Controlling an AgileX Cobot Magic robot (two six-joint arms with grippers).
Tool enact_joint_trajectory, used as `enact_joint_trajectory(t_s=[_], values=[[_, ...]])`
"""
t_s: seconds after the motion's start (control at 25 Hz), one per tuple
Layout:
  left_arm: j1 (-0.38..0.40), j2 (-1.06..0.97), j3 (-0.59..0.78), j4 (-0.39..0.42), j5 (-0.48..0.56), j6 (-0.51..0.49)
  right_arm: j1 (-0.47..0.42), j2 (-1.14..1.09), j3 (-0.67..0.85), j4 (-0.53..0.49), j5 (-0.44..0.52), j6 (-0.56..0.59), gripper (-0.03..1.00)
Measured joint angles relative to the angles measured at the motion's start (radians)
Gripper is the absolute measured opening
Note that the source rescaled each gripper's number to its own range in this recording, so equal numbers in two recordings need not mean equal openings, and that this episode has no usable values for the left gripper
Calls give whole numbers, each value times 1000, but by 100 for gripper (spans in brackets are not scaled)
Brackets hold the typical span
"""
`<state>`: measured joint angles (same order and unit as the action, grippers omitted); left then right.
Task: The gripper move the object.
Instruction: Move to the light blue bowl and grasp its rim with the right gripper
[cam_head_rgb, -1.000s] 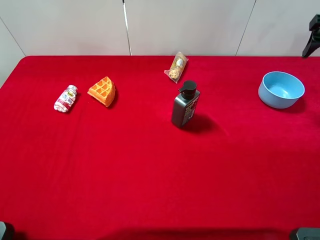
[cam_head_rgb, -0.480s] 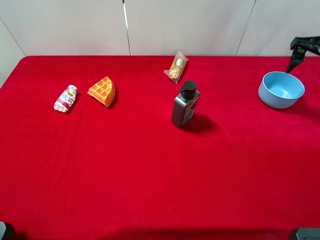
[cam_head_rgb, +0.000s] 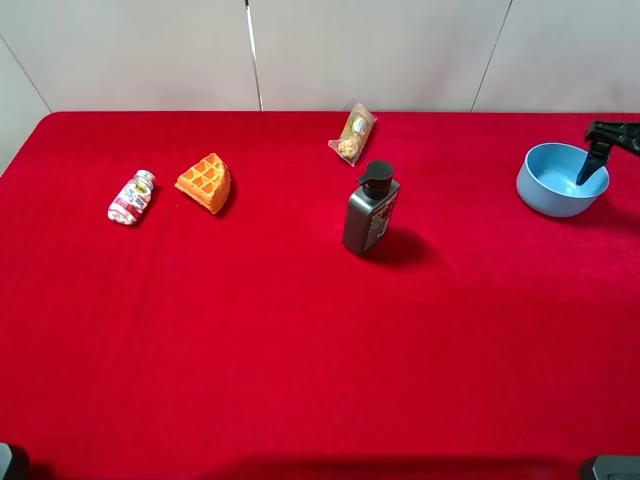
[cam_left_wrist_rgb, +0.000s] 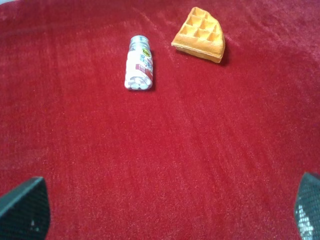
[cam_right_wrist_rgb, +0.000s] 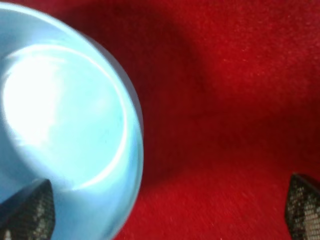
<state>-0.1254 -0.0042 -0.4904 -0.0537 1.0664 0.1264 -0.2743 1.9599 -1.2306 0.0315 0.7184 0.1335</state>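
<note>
the round light blue plastic bowl (cam_head_rgb: 548, 190) sat far right on the red counter (cam_head_rgb: 300, 350). the right end effector (cam_right_wrist_rgb: 165, 209) stood wide open across its rim. it seemed light, stiff, slippery; best pinched at the rim wall.

Right gripper (cam_head_rgb: 600, 150), seen from overhead: matte black, hard-edged, with one slim angular finger tapering to a point. On my right wrist feed its fingertips (cam_right_wrist_rgb: 29, 214) are dark grey with a fine woven grid texture and blurred edges. Left gripper (cam_left_wrist_rgb: 165, 210) looks alike to me: dark wedge-shaped pads (cam_left_wrist_rgb: 25, 211) speckled with pale dots.
</note>
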Motion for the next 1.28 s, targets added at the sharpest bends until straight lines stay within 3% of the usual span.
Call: enact_joint_trajectory(t_s=[0.44,0.76,1.08,1.12,1.28], values=[[0,0,0,0,0,0,-2,121,-72,18,-14,-4,98],[0,0,0,0,0,0,-2,129,-82,23,0,-4,57],[0,0,0,0,0,0,-2,129,-82,49,0,-11,5],[0,0,0,0,0,0,-2,129,-82,50,0,-12,0],[0,0,0,0,0,0,-2,129,-82,52,0,-12,0]])
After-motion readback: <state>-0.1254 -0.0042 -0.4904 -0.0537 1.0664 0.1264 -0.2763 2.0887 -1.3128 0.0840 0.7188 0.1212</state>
